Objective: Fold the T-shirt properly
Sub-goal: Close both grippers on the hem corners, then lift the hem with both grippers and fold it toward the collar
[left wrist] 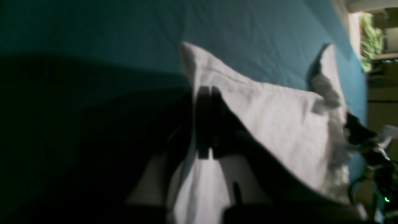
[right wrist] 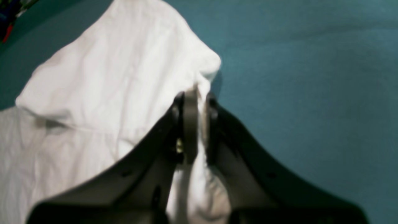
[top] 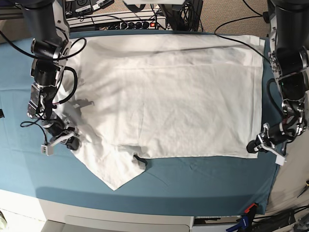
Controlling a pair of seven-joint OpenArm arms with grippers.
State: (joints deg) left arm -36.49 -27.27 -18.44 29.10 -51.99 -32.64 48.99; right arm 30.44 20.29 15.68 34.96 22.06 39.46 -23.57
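Observation:
The white T-shirt [top: 169, 96] lies spread wide on the teal cloth [top: 203, 179], wrinkled, with one corner hanging in a point toward the front left. My left gripper [top: 252, 146] is at the shirt's front right corner; in the left wrist view the gripper [left wrist: 207, 90] is shut on a fold of the shirt [left wrist: 279, 118]. My right gripper [top: 72, 143] is at the shirt's left edge; in the right wrist view the gripper [right wrist: 199, 93] is shut on bunched white fabric of the shirt [right wrist: 108, 77], lifted a little off the cloth.
The teal cloth covers the table to its front edge [top: 120, 212]. A red and black thing and cables are at the front right corner. Cables hang beside both arms. Bare teal cloth [right wrist: 311, 77] lies beside the right gripper.

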